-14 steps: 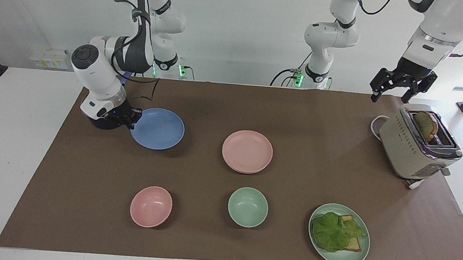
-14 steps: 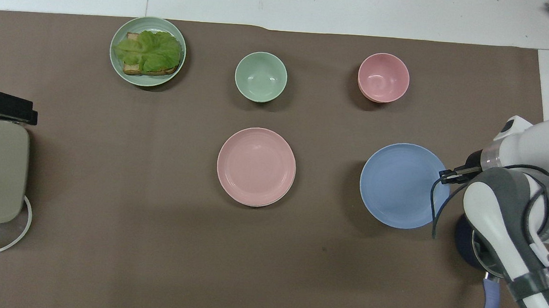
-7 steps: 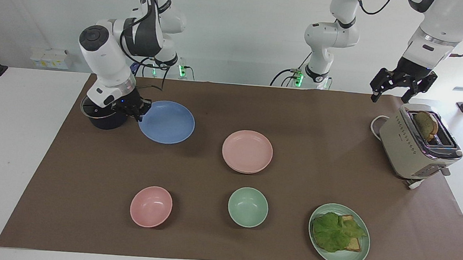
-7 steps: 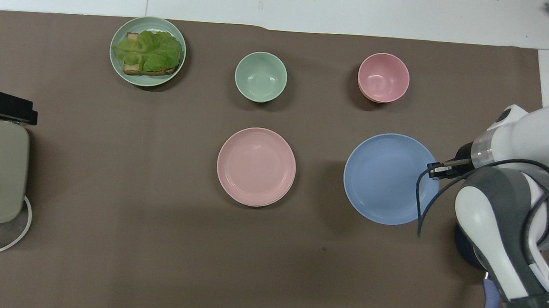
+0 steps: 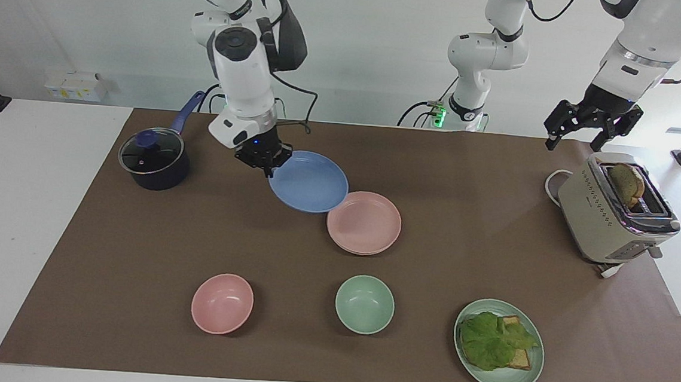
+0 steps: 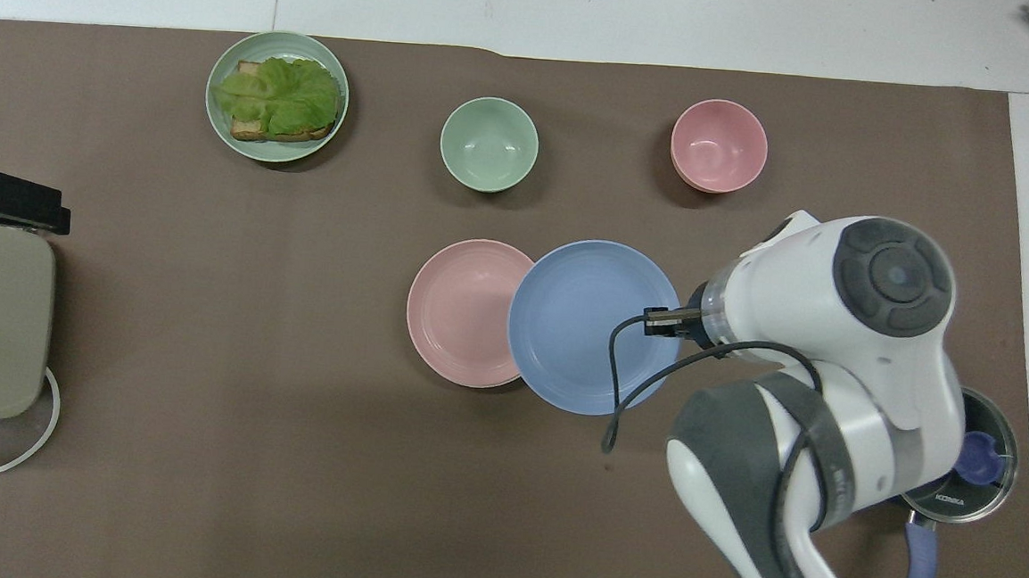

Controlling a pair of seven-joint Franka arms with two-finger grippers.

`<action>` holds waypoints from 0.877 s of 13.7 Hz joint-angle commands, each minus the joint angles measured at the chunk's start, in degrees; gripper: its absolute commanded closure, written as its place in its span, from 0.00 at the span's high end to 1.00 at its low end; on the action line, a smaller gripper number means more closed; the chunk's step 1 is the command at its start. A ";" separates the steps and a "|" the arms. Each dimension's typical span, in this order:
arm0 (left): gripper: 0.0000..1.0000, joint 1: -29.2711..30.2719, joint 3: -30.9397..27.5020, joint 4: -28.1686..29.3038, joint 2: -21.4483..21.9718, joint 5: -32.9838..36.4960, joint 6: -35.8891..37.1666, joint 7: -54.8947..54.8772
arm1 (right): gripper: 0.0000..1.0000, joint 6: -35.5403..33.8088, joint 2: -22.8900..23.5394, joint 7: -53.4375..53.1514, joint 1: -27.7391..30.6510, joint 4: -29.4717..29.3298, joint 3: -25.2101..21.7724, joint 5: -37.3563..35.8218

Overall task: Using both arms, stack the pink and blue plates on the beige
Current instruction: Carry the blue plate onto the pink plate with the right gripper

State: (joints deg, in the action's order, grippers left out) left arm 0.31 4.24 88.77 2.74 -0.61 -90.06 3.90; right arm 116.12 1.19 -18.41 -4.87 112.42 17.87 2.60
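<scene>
**Blue plate in the air, edging over the pink one**

The right pincer [image 5: 266,163] is clamped tight on the rim of the blue plate [image 5: 308,181], and the plate hangs clear of the tabletop [image 5: 133,242], tilted a touch. Its free edge overlaps the rim of the pink plate [image 5: 368,226], which sits flat in the middle of the brown mat. Under the pink plate a thin pale rim peeks out; whether that is the beige plate cannot be told for sure. At the right arm's end of the tabletop stands a dark saucepan [image 5: 154,160] with a glass lid, well apart from the plates. Farther from the robots sit a pink bowl [image 5: 222,303], a green bowl [image 5: 364,304] and a green plate [image 5: 504,379] with lettuce on bread. Over at the other end, the left pincer [image 5: 587,136] waits in the air with its fingers spread wide, holding nothing, above the toaster [image 5: 602,224] with a slice in its slot.
</scene>
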 commanded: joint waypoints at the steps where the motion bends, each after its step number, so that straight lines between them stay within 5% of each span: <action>1: 1.00 0.40 0.24 0.00 0.25 0.88 0.76 -0.64 | 0.00 3.05 1.54 -1.54 -0.75 -0.10 0.41 1.70; 12: 1.00 0.40 0.24 0.00 0.25 0.88 0.76 -0.64 | 0.00 15.10 12.78 -7.43 -7.17 -0.01 0.41 6.37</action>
State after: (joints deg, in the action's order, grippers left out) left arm 0.31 4.24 88.77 2.74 -0.61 -90.06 3.90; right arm 129.79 12.80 -24.98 -12.21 112.65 18.19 7.82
